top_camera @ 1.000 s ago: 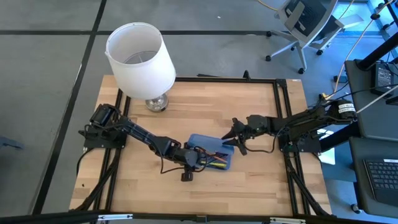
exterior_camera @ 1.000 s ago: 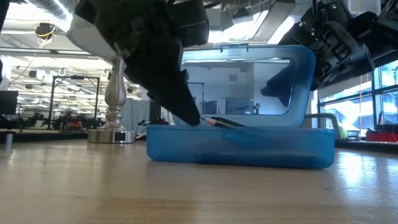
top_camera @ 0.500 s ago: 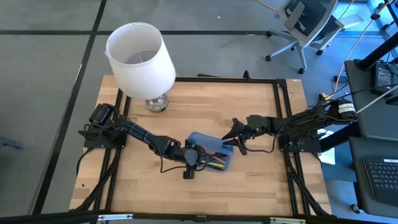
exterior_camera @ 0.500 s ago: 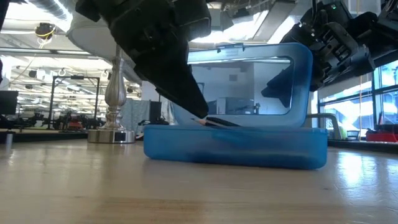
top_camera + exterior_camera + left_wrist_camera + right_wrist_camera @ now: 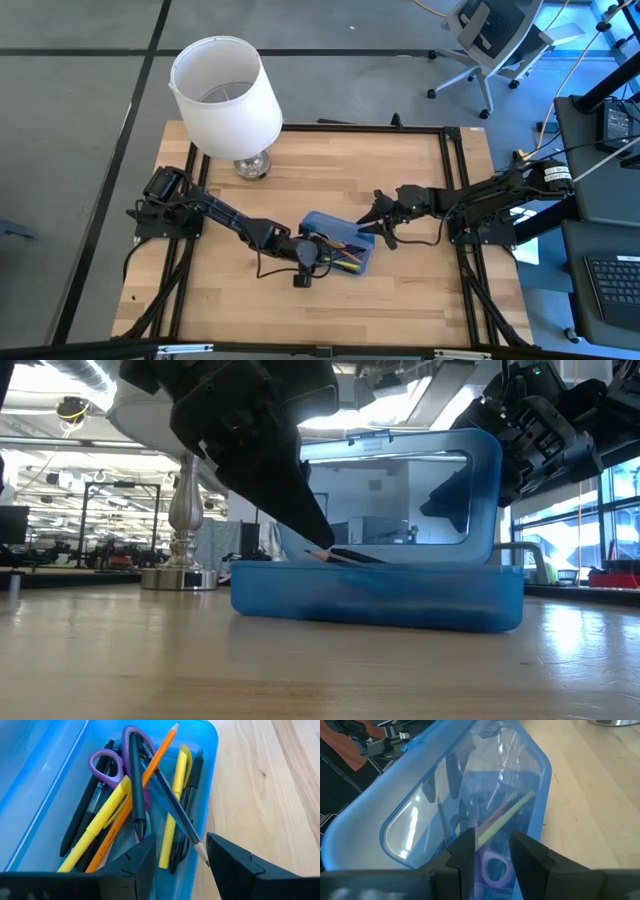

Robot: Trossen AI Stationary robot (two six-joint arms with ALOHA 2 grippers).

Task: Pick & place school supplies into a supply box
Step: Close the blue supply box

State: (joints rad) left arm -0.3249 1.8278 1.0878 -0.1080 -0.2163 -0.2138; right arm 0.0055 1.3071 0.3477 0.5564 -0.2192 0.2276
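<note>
- The blue box (image 5: 378,605) has slid a tiny bit to the side since a second ago, and the left gripper (image 5: 318,540) has lifted a little from the box edge; the right gripper has not moved.
- The box sits near the middle of the wooden table (image 5: 420,290), seen from above, between the two arms.
- It is see-through blue plastic with round corners. Its lid (image 5: 400,500) stands up at the back like a little wall.
- Inside lie the pens and pencils (image 5: 125,815): thin sticks in yellow, orange, black and blue-grey, all crossed over each other.
- The scissors (image 5: 117,762) are in there too, with smooth purple loop handles.
- One blue-grey pencil (image 5: 177,815) leans on the box rim, its sharp tip poking just over the edge.
- The left gripper (image 5: 175,860) hangs over the end of the box. Its two dark fingers stand apart with nothing between them.
- The right gripper (image 5: 487,852) is at the raised lid. Its fingers have a narrow gap and sit by the outer side of the lid; they are not pinching it.
- Both wrist views show the scissors clearly; the low view shows just a dark pencil tip above the rim.
- A lamp with a white shade (image 5: 225,95) and a shiny metal foot stands at the back of the table, well apart from the box.
</note>
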